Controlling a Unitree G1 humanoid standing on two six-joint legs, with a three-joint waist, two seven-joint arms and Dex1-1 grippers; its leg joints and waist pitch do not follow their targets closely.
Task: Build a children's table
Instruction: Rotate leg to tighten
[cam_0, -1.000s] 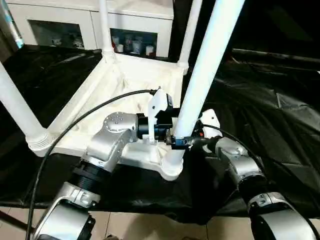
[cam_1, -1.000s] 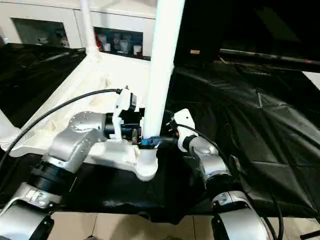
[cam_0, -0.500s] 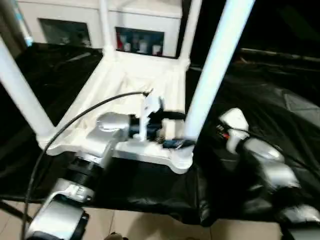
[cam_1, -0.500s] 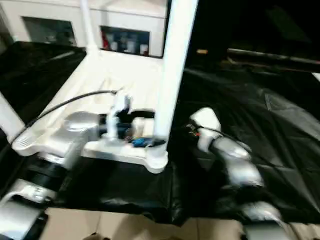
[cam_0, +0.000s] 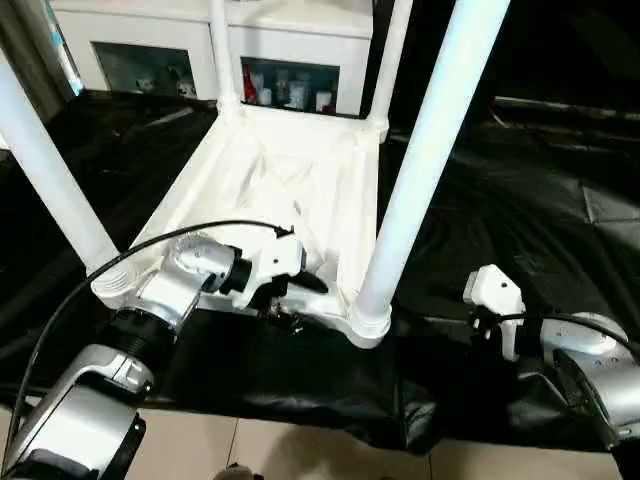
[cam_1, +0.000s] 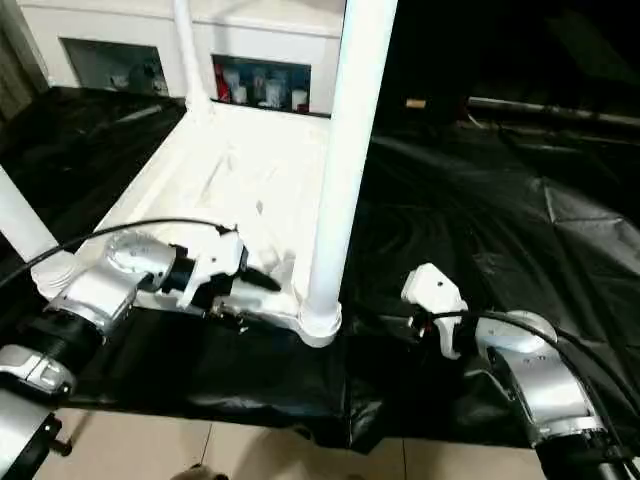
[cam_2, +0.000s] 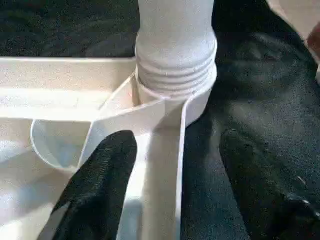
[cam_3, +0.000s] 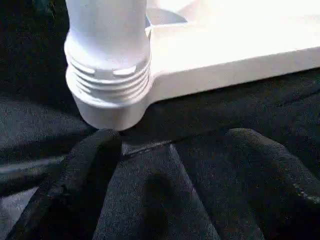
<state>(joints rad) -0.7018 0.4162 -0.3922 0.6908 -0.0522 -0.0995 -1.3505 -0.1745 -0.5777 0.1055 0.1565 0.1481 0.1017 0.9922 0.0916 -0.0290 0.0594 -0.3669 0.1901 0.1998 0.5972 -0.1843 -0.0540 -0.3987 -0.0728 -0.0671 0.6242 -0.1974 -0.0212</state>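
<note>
Nearest the robot, the right gripper (cam_1: 425, 325) hangs over the black sheet (cam_0: 560, 220), its fingers (cam_3: 85, 170) spread wide on nothing, well apart from the near leg (cam_0: 420, 160). The left gripper (cam_2: 172, 170) sits at the near edge of the children's table (cam_0: 280, 180), its fingers (cam_2: 100, 170) apart, 1 on each side of the rim wall beside the corner socket (cam_0: 368, 322), not visibly pressing on it. The table lies upside down on the sheet with 4 legs standing up from its corners. It looks like light, stiff, hollow plastic, smooth and likely slippery on the tubes; the ribbed rim or the ridged collar by a socket seems the surest hold. A white cabinet (cam_0: 290, 50) stands beyond.
</note>
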